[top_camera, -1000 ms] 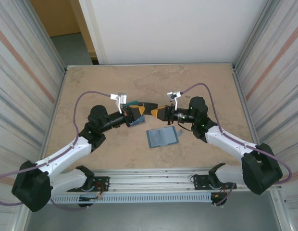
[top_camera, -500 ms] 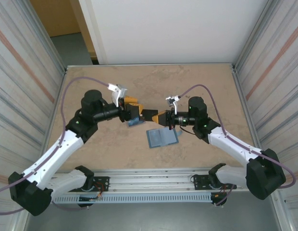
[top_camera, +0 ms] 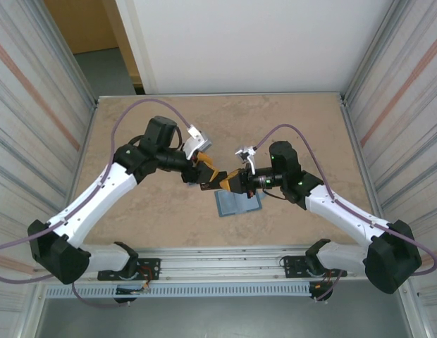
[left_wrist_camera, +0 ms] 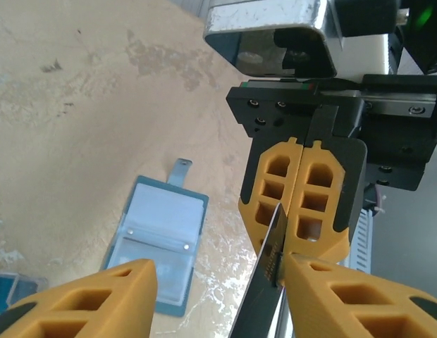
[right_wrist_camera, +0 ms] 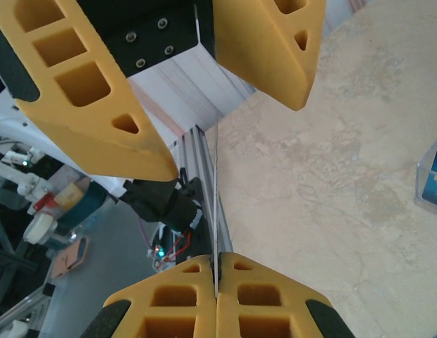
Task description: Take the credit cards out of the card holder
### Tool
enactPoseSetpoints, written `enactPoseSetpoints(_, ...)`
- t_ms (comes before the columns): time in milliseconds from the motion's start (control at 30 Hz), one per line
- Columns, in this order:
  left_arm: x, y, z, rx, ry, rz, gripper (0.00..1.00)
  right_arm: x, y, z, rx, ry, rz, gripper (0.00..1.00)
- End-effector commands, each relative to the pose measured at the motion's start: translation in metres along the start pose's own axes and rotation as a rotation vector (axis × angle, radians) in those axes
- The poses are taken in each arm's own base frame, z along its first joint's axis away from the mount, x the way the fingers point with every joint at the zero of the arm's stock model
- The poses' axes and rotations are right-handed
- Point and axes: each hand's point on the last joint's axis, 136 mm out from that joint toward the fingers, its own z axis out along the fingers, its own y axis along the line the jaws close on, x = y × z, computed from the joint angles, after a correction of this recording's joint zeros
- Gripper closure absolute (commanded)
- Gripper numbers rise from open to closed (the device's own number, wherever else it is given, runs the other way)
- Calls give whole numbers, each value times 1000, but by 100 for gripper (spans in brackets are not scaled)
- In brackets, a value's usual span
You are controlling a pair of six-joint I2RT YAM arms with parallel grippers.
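Over the middle of the beige marbled tabletop (top_camera: 345,155) the two arms are meeting tip to tip. The right gripper (top_camera: 224,184) is coming in from the right with its yellow fingers pressed together, and it is clamping a thin, dark, rectangular plastic credit card (left_wrist_camera: 264,303) by one end. From the right wrist this credit card (right_wrist_camera: 216,197) is showing edge-on as a fine line rising out of the closed right gripper (right_wrist_camera: 217,271).

The left gripper (top_camera: 206,179) is reaching in from the left and facing the right one. Its jaws are standing apart, and from the right wrist the left gripper (right_wrist_camera: 229,134) is straddling the free end of the card with a gap on both sides. From the left wrist, the left gripper (left_wrist_camera: 218,282) is showing one finger well clear on the left, while the other is sitting just beside the card; I cannot tell whether that one is touching it. The right gripper (left_wrist_camera: 282,246) is pinching the card's far end there.

The flat steel-blue bifold card holder (top_camera: 241,204) is lying opened out on the table, just right of centre and toward the near side, partly beneath the right gripper. From the left wrist the card holder (left_wrist_camera: 158,243) is showing its clear inner pockets and a small tab on its far edge. Some teal flat pieces (left_wrist_camera: 5,289) are lying to its left, cropped by the frame
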Motion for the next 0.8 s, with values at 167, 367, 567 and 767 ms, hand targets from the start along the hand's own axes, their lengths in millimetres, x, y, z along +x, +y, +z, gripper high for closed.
enactPoseSetpoints(167,5,-21,4,111,68,63,62,-6,15,-2,-32,9,-62,99)
enactPoseSetpoints(367,12,-25,11,138,110,81,61,-6,16,-2,-35,13,-65,98)
enactPoseSetpoints(567,16,-23,15,141,133,87,84,-7,16,-2,-29,10,-66,97)
enactPoseSetpoints(767,21,-12,15,78,146,143,100,-7,6,-5,41,3,-57,73)
